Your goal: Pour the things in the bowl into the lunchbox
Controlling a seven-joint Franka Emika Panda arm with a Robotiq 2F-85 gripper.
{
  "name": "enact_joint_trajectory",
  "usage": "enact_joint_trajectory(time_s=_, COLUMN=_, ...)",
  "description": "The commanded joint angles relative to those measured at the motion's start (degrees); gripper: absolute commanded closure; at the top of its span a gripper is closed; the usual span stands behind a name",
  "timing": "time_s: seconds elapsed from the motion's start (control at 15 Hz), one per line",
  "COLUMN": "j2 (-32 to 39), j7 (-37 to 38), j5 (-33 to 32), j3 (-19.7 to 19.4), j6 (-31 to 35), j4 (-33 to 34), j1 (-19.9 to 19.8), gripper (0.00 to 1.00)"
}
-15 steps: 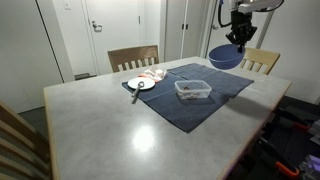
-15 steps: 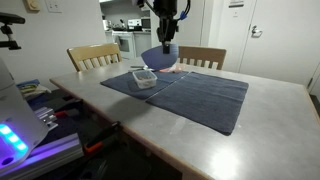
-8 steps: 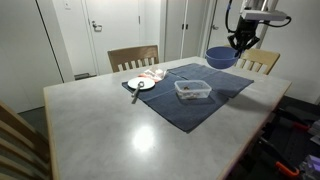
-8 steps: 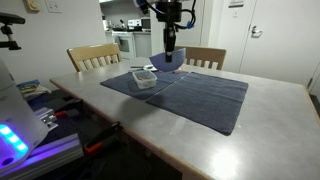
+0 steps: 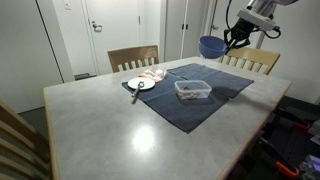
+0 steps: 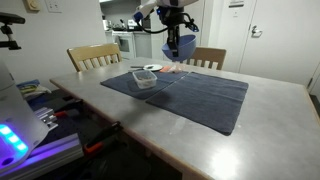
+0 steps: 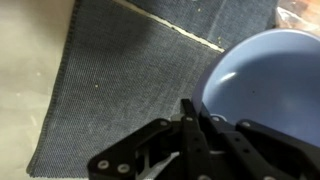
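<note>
a dark blue cloth [image 5: 195, 105] is spread over the pale table [image 5: 120, 135]. a small white plate [image 5: 141, 84] is set on the cloth's corner, with a dark utensil [image 5: 135, 93] laid across it. a wooden chair [image 5: 133, 57] is seen at the table's far edge.

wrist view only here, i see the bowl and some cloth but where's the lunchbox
observer: the lunchbox stands on the dark cloth, apart from the white plate at the cloth's edge.
operator: ok, and am i up in the air or low
observer: up. The gripper holds the bowl by its rim well above the table, and it looks off to one side of the lunchbox, not straight over it.
</note>
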Motion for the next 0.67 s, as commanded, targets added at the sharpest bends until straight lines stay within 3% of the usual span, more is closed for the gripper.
enact_joint_trajectory(time_s=0.0, j2=-1.92, j7=-8.99, j5=16.08, j3=-1.94, j6=0.37, j4=-0.39, j1=3.07, gripper=0.99)
enact_joint_trajectory(time_s=0.13, j2=-0.84, j7=-14.39, j5=23.87, j3=-2.37, j6=-1.66, j4=0.27, j1=3.35, gripper=0.99)
enact_joint_trajectory(time_s=0.27, j2=0.73, j7=-17.68, j5=27.13, j3=-2.69, j6=-4.11, j4=0.58, j1=2.98, gripper=0.99)
enact_joint_trajectory(time_s=0.6, j2=6.92, j7=-17.67, j5=24.79, j3=-3.84, j6=-13.25, j4=1.15, j1=2.02, gripper=0.99)
